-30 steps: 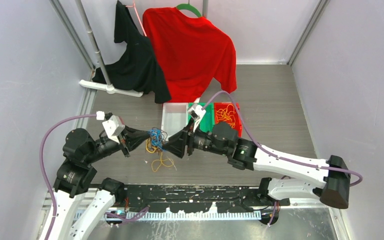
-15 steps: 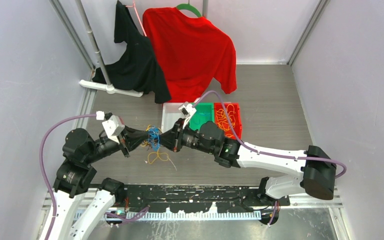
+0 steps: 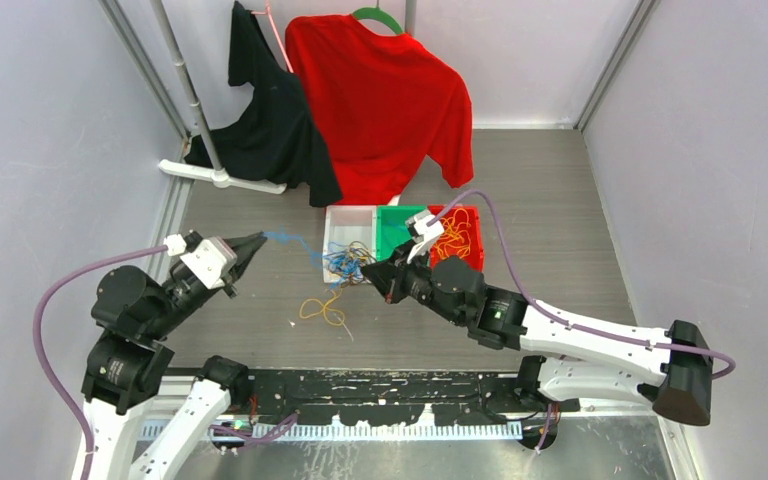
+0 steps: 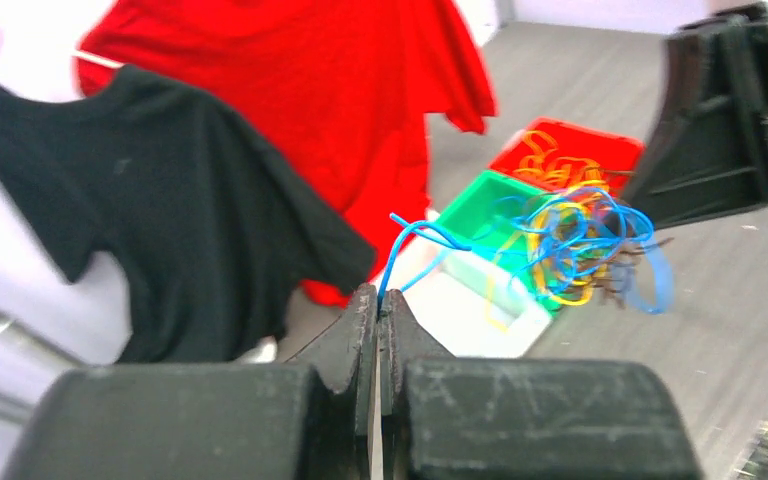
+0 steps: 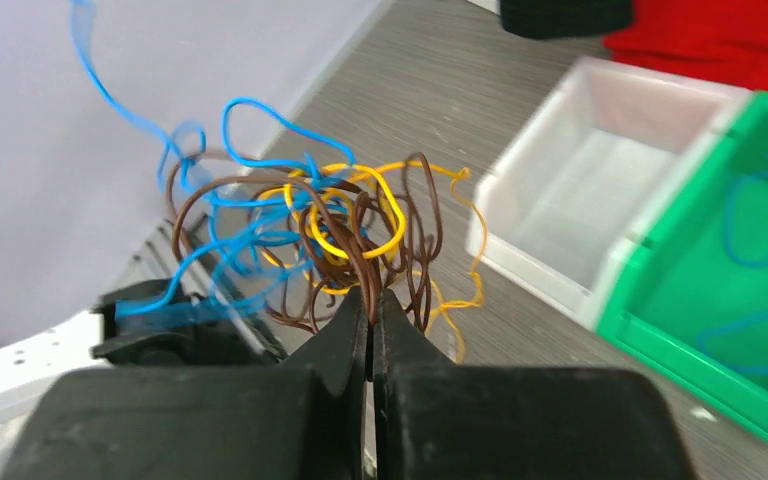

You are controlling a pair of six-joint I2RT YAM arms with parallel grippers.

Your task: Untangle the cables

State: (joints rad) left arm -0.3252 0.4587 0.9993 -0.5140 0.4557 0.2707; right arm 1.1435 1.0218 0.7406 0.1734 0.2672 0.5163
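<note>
A gray wood-grain tabletop (image 3: 560,200) sits inside pale walls, with a red shirt (image 3: 380,100) and a black shirt (image 3: 270,130) hanging at the upper centre of the top view. Below them, three bins stand in a row, touching: a white bin (image 3: 348,225), a green bin (image 3: 397,228) with blue strands in it, and a red bin (image 3: 457,235) holding orange-yellow strands.

The tangle of cables (image 3: 345,262) hangs in mid-frame, just in front of the white bin. An orange-yellow loop (image 3: 322,308) trails from it down onto the tabletop.

The left end effector (image 3: 258,240), at centre left, is clenched on a blue cable (image 3: 290,240) that stretches rightward into the tangle; its wrist view shows the fingers pinched together on that strand (image 4: 405,235).

The right end effector (image 3: 368,278) sits just right of the tangle, clamped tight on a dark brown cable (image 5: 360,270) at the bundle's lower edge.
</note>
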